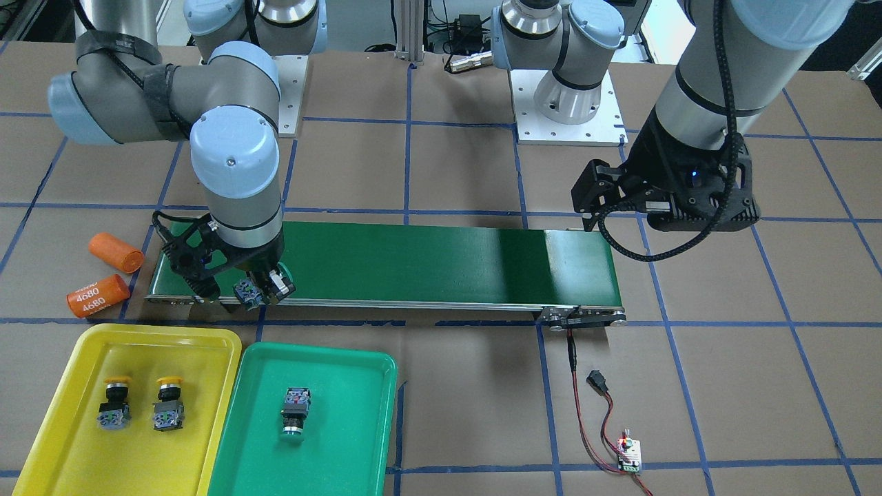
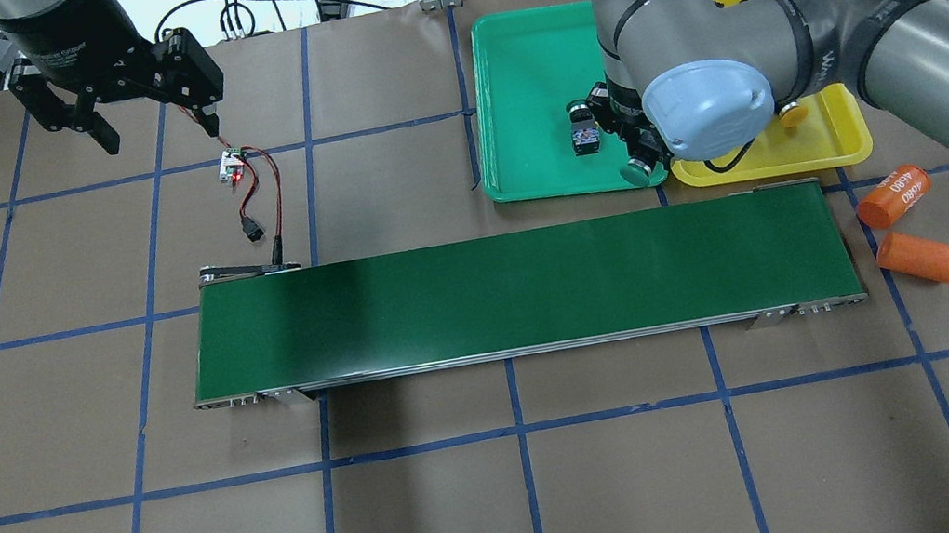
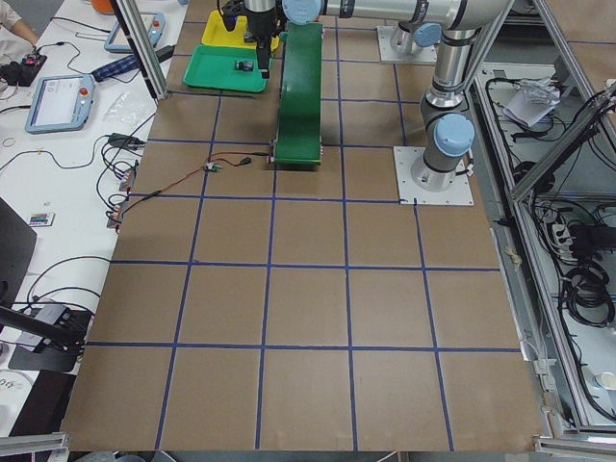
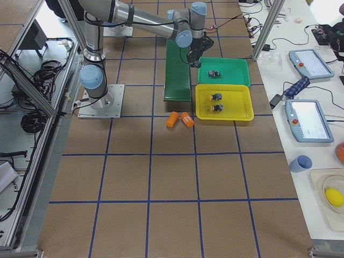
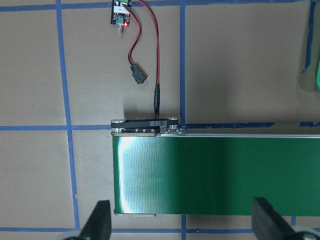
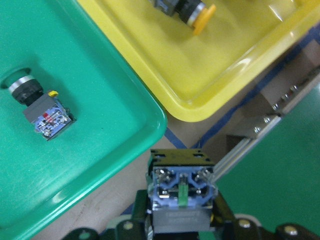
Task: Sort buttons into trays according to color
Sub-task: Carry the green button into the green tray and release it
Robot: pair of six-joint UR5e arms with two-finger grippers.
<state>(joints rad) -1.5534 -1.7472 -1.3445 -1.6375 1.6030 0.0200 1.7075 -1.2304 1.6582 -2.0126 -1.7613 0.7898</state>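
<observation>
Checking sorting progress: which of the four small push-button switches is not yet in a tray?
The green-capped push-button switch held in the right gripper; two others lie in the yellow plastic tray, one in the green tray.

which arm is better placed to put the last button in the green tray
Right. The right gripper is shut on the green button just off the green tray; the left gripper hangs open and empty near the conveyor's far end.

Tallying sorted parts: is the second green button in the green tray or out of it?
Out. The right gripper holds the second button over bare table beside the green tray's corner; one button lies inside.
</observation>
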